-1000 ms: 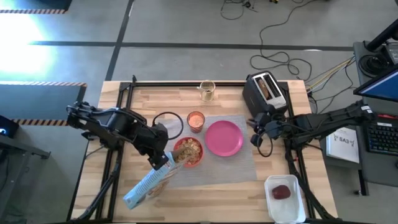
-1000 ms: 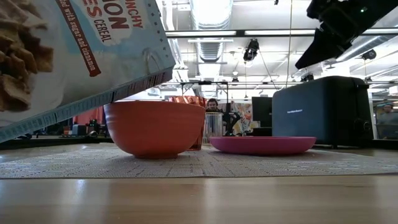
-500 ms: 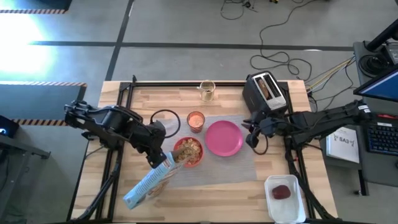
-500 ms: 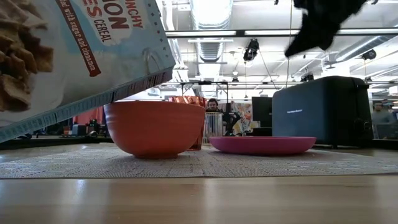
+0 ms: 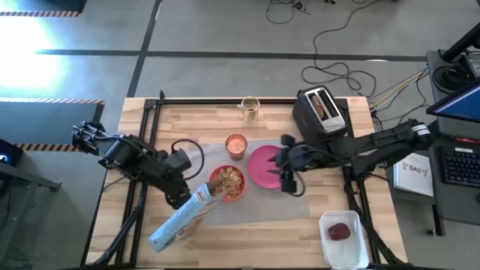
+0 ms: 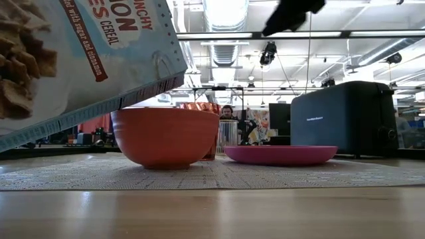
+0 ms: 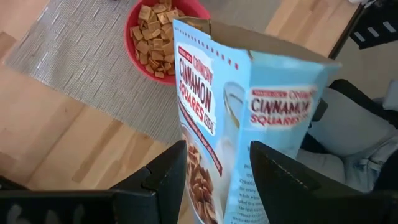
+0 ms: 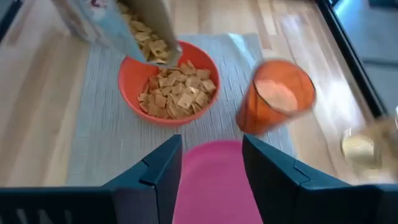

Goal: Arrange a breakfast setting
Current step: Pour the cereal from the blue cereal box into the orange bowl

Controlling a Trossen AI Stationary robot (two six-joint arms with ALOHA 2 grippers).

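A red-orange bowl [image 5: 226,182] of cereal squares, a pink plate [image 5: 264,166] and an orange cup [image 5: 236,145] stand on the grey placemat [image 5: 277,204]. A blue cereal box [image 5: 178,222] lies tilted, its open end over the bowl's rim and its other end near the table's near edge. My left gripper [image 5: 178,199] is open; in the left wrist view its fingers [image 7: 169,177] stand on either side of the box [image 7: 214,124], apart from it. My right gripper [image 5: 287,172] is open and empty above the plate's right edge [image 8: 214,186]. The spoon is out of view.
A black toaster [image 5: 321,111] with a toast slice stands at the far right, and a glass [image 5: 250,109] at the far middle. A white container [image 5: 343,238] holds a dark-red item at the near right. A black cable loop on my left arm hangs left of the cup.
My left gripper has moved only a little by the cereal box, and the box has stayed where it was. My right gripper has gone from beside the toaster toward the table's left, out over the pink plate.
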